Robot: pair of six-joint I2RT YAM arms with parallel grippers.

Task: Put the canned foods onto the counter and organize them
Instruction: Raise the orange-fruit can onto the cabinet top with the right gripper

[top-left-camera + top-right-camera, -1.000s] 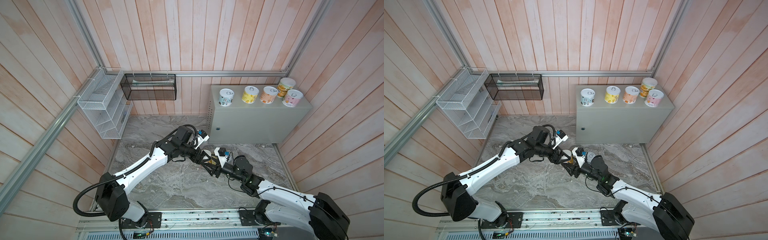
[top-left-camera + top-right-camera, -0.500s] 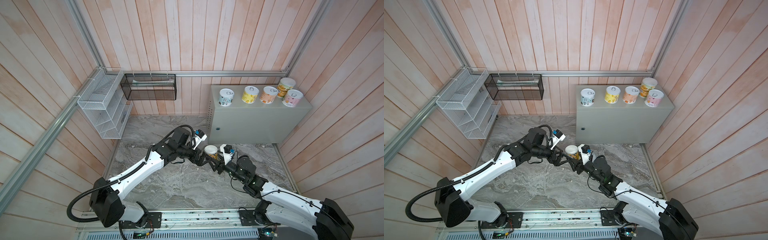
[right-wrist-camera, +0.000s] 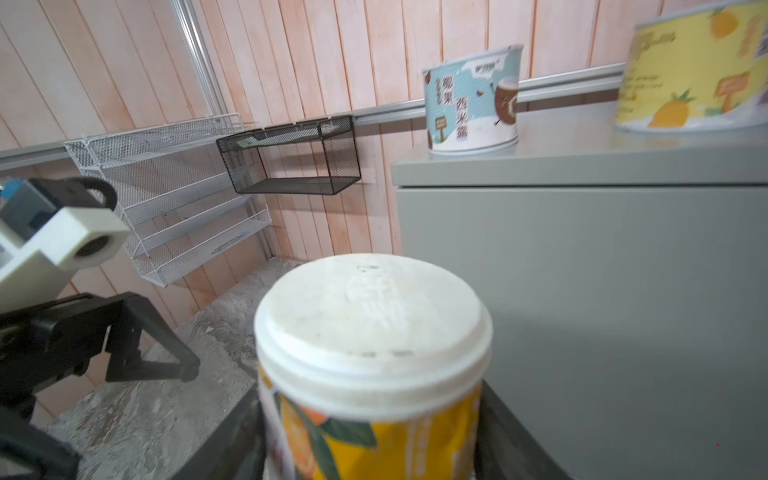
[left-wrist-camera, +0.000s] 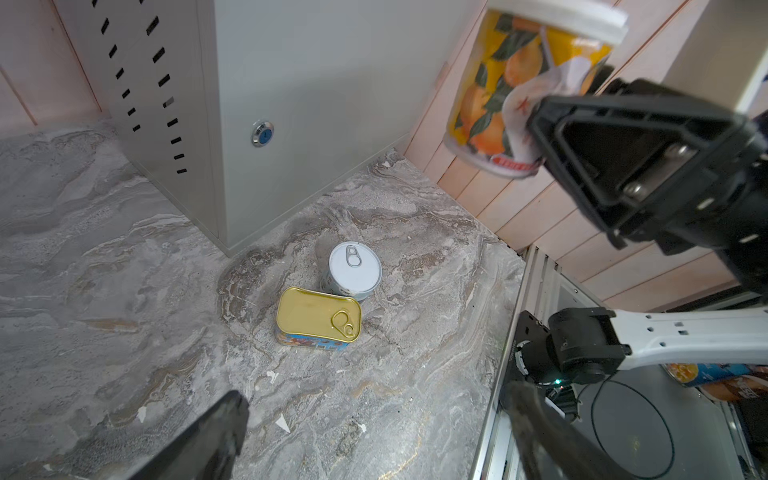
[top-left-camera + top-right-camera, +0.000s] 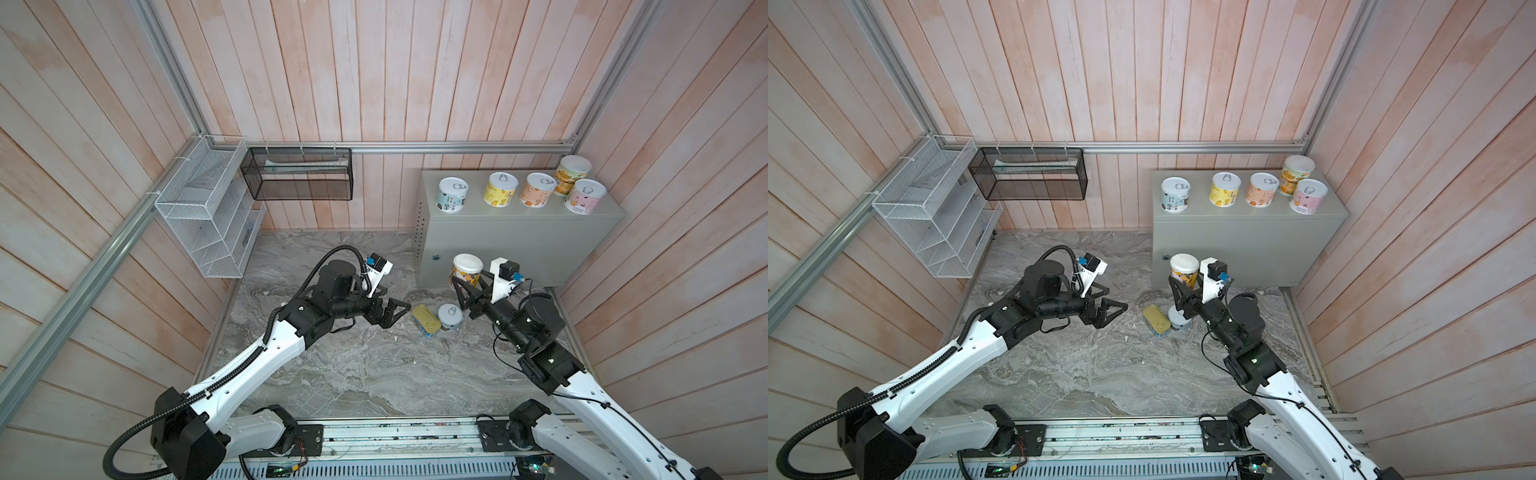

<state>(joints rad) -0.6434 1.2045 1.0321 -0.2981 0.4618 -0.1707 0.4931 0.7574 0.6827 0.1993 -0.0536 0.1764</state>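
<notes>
Orange-label can (image 5: 466, 272), pinched low in right gripper (image 5: 468, 284), hangs above marbled slab (image 5: 353, 374) at near-left corner of counter (image 5: 519, 245); left gripper (image 5: 398, 316) spread wide, empty. Risk: low grip + glossy label may let can tilt/slip, or base clips counter's sheet-metal rim. Can: smooth cylinder, white plastic lid.

5 round cans upright on the grey-green box surface (image 5: 476, 205): row of pale blue can (image 5: 453, 195), yellow can (image 5: 502, 189), peach can (image 5: 539, 190), pink can (image 5: 585, 196) at the right end, taller yellow-green can (image 5: 572, 174) just behind it. Orange-print can (image 5: 466, 271), white lid, upright, off the floor in front of the box, gripped in right hand (image 5: 469, 286). On marbled floor (image 5: 353, 365): flat blue tin (image 5: 426, 319), gold pull-tab top, tight beside small silver-topped can (image 5: 449, 316), both upright
</notes>
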